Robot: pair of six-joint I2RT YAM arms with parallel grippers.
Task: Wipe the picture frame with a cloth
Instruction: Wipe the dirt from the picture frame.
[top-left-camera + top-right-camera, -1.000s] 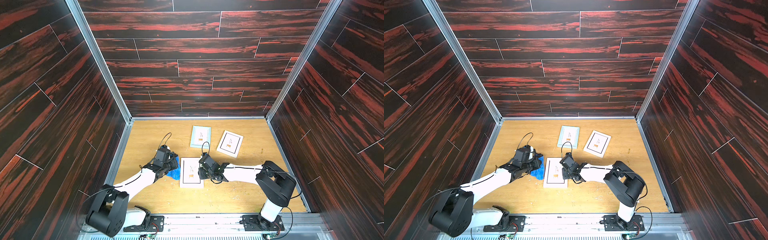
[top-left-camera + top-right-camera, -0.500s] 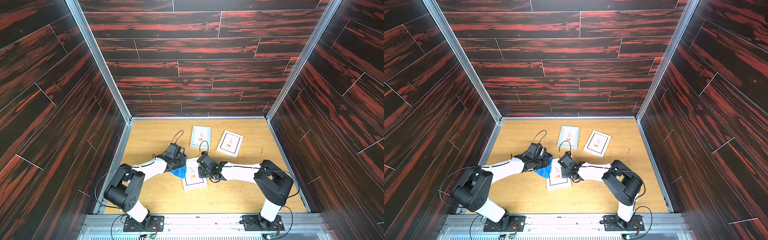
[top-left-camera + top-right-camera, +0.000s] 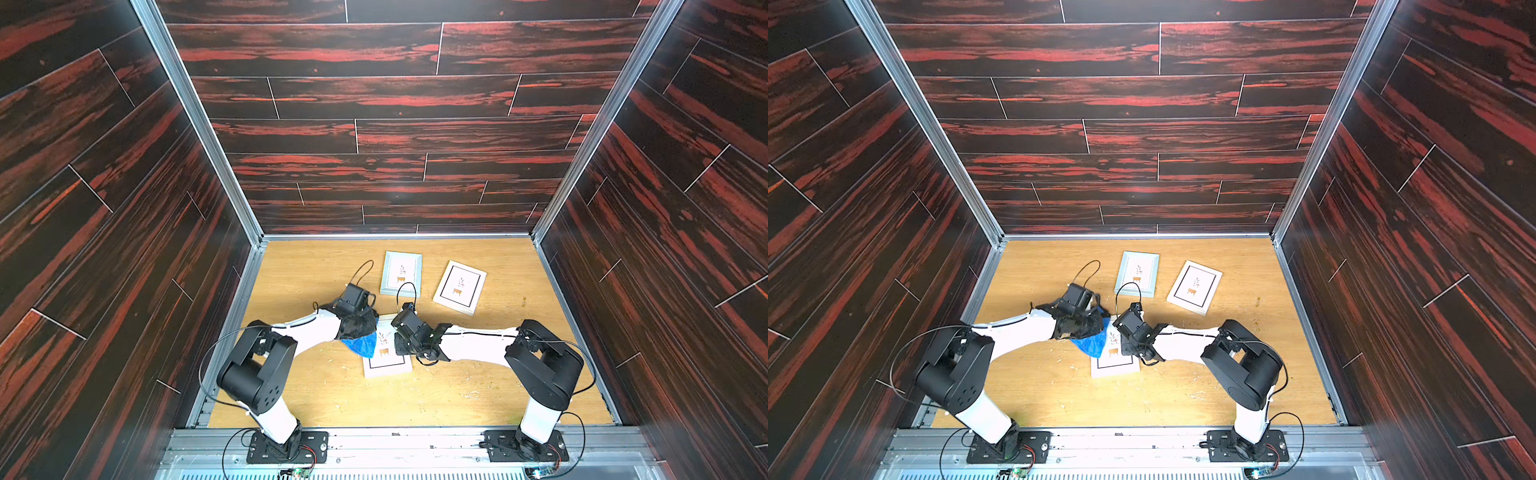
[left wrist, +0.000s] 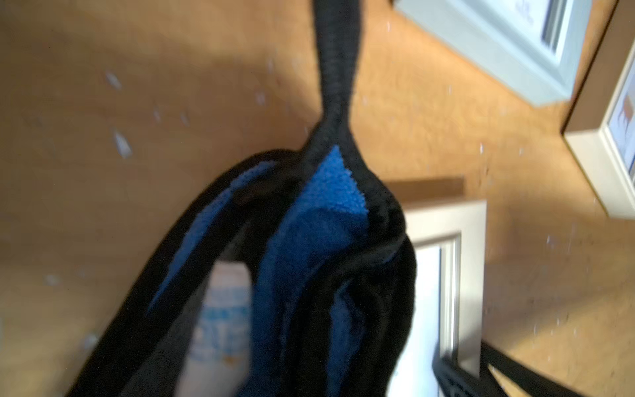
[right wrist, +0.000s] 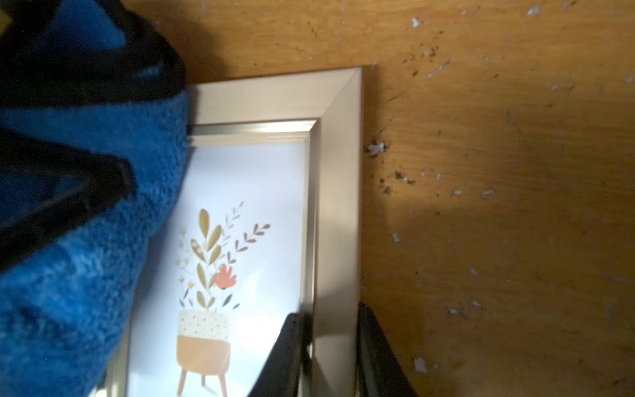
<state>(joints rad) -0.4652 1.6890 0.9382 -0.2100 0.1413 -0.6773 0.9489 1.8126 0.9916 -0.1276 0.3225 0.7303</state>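
As the left gripper (image 3: 360, 327) pinches the cloth (image 3: 364, 346), the right gripper (image 5: 330, 324) clamps the picture frame (image 5: 341, 172) — edgewise.

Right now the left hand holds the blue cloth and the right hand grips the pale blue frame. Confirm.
Wrong frame: the right hand grips the champagne frame, shown in the right wrist view. The left hand does hold the blue cloth.

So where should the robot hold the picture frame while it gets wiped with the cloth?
Probably its long border rail on the side away from the cloth, coming from above. The picture frame lies flat on the table, so only the raised rail gives the jaws something to pinch: one finger outside, one on the glass. The right gripper sits there.
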